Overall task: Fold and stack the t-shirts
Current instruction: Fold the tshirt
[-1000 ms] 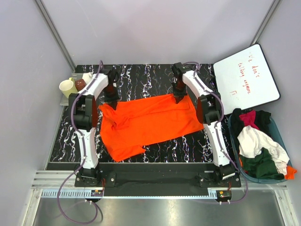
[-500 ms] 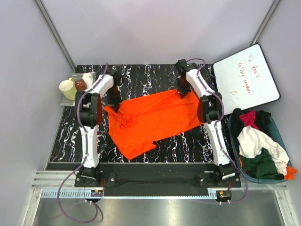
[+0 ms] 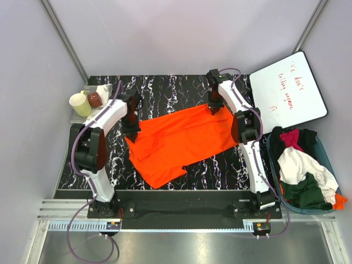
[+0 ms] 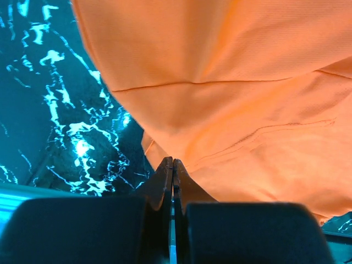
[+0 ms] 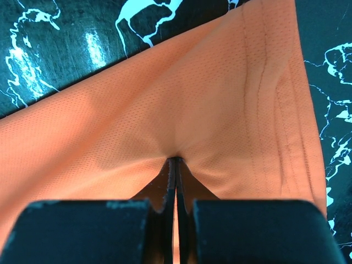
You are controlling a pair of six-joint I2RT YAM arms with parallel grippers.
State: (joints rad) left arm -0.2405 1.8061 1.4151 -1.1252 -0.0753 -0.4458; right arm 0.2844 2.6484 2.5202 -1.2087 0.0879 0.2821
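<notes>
The bright orange t-shirt point(image 3: 179, 140) lies spread on the black marbled table, slanting from far right to near left. My left gripper point(image 3: 131, 127) is shut on its left edge; in the left wrist view point(image 4: 174, 160) the jaws pinch the orange cloth point(image 4: 231, 82). My right gripper point(image 3: 214, 108) is shut on the shirt's far right corner near the hem; in the right wrist view point(image 5: 175, 159) the cloth point(image 5: 181, 104) puckers at the tips. Other t-shirts, white point(image 3: 300, 165), dark green point(image 3: 302, 192), magenta-red point(image 3: 290, 137) and black, lie heaped in a bin.
A blue-grey bin point(image 3: 329, 159) stands off the table's right edge. A white board with red handwriting point(image 3: 289, 91) leans at the far right. A yellow mug point(image 3: 78, 103) and a dark red cup point(image 3: 94, 99) sit at the far left corner.
Both grippers have dragged the orange shirt to the right. The left arm has swung outward at the elbow.
</notes>
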